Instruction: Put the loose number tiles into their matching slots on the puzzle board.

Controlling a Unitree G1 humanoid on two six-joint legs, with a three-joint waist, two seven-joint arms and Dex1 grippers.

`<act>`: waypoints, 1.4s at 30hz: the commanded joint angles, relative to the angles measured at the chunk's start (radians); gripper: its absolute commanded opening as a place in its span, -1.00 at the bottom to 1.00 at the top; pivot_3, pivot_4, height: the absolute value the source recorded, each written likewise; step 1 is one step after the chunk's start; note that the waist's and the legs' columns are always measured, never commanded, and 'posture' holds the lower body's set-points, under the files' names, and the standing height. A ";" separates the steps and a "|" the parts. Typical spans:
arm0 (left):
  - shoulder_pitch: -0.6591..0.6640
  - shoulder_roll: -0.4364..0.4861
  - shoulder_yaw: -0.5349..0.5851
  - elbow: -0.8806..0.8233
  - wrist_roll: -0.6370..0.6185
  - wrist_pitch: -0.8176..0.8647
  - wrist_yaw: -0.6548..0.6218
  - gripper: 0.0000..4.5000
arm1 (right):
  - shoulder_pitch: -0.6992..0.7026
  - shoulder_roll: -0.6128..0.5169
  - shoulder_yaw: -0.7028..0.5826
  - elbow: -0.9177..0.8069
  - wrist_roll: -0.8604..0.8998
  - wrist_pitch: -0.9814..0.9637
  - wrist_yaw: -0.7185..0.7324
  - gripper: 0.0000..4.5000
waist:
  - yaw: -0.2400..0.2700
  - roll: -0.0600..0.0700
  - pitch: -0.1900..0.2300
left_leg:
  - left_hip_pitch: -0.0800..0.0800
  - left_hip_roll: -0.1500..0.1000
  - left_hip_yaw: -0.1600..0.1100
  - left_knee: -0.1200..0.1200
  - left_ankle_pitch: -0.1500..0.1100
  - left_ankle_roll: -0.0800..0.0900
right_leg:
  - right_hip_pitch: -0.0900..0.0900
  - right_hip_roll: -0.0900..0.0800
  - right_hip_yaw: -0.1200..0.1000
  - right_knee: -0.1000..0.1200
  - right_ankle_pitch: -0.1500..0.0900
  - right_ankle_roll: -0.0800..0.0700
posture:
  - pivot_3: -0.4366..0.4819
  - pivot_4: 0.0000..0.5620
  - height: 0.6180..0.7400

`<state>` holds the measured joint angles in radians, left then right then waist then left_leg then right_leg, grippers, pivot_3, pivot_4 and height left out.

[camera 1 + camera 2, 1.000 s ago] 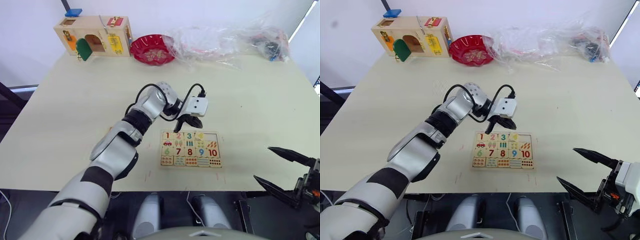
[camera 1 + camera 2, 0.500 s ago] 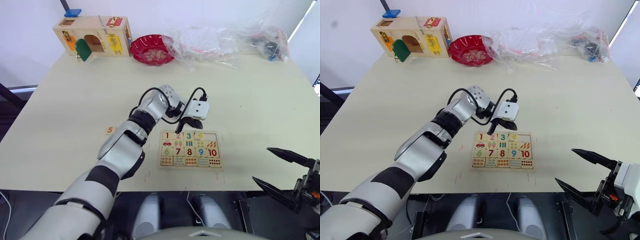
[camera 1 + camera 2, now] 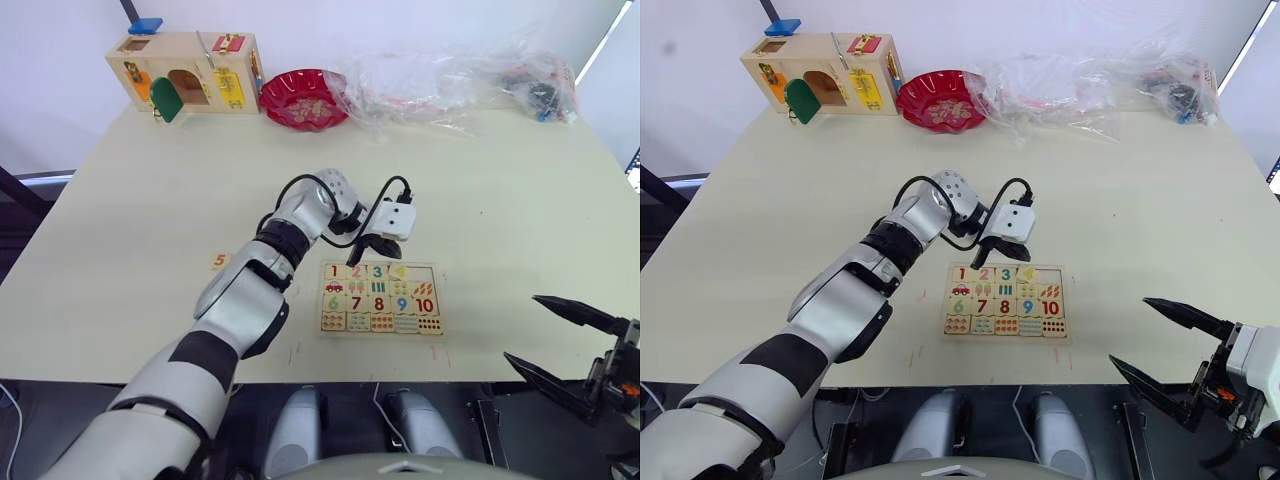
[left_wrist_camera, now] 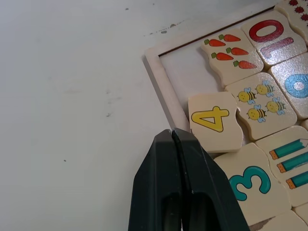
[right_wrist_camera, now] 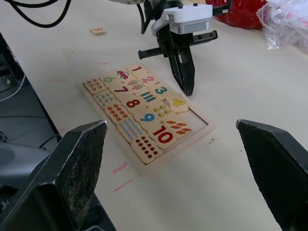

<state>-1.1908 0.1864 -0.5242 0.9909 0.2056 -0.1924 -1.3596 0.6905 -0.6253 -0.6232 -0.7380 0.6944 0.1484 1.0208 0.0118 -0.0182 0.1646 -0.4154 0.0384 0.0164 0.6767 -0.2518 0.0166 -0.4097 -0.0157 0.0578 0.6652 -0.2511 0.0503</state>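
The puzzle board [image 3: 381,298] lies flat on the pale table [image 3: 150,200], near the table's front edge, and serves as the landmark here; the left arm reaches forward and bends inward at the wrist, so the left gripper [image 3: 352,258] points down at the board's far rim, near its far right part, with its two black fingers [image 4: 180,187] pressed together and holding nothing; the tips sit just off the board's far edge, beside the 4 tile [image 4: 214,121]. That yellow 4 tile lies askew, overlapping the far rim rather than seated flat in its recess; beside it, toward the board's right end, the last slot [image 4: 187,77] of the far row shows bare wood. The 1, 2 and 3 tiles [image 3: 357,271] sit in the far row to the left of the 4; the 3 [image 4: 248,183] lies just next to the closed fingertips. The 5 tile [image 3: 218,261] lies loose on the table, well apart from the board on its left side. The right gripper [image 3: 560,340] hangs off the table's front edge, to the right of the board and well clear of it; its two fingers [image 5: 62,173] are spread wide apart and empty.
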 commanded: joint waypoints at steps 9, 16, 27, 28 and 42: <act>0.023 0.010 0.019 -0.071 0.007 -0.002 -0.043 -0.98 | 0.009 -0.002 -0.023 -0.029 0.018 -0.009 0.000 1.00 | 0.000 0.000 0.000 | 0.000 0.000 0.000 0.000 0.000 0.000 | 0.000 0.000 0.000 0.000 0.000 0.000 | -0.05 -0.47 1.00; 0.035 0.016 0.018 -0.097 0.009 0.012 -0.055 -0.98 | 0.009 -0.004 -0.024 -0.027 0.019 -0.009 0.001 1.00 | 0.000 0.000 0.000 | 0.000 0.000 0.000 0.000 0.000 0.000 | 0.000 0.000 0.000 0.000 0.000 0.000 | -0.05 -0.47 1.00; 0.058 0.033 0.098 -0.168 -0.072 0.097 -0.058 -0.98 | 0.016 0.010 -0.015 -0.041 0.022 -0.010 -0.009 1.00 | 0.000 0.000 0.000 | 0.000 0.000 0.000 0.000 0.000 0.000 | 0.000 0.000 0.000 0.000 0.000 0.000 | -0.05 -0.47 1.00; 0.071 0.046 0.121 -0.199 -0.097 0.124 -0.070 -0.98 | 0.014 0.015 -0.009 -0.046 0.029 -0.007 -0.017 1.00 | 0.000 0.000 0.000 | 0.000 0.000 0.000 0.000 0.000 0.000 | 0.000 0.000 0.000 0.000 0.000 0.000 | -0.05 -0.47 1.00; 0.487 0.169 0.549 -0.801 -0.377 0.608 0.349 -0.98 | -0.340 0.121 0.235 0.024 -0.032 0.038 -0.324 1.00 | -0.017 0.001 -0.001 | 0.001 0.001 -0.002 0.001 0.000 0.000 | 0.000 -0.001 -0.002 0.005 0.000 0.000 | -0.05 -0.47 1.00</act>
<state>-0.7292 0.3675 -0.0527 0.2808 -0.1239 0.3966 -1.1093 0.3929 -0.5320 -0.4177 -0.7241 0.7155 0.2077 0.7643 -0.0055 -0.0177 0.1641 -0.4148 0.0387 0.0140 0.6785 -0.2517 0.0163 -0.4097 -0.0169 0.0558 0.6703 -0.2513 0.0503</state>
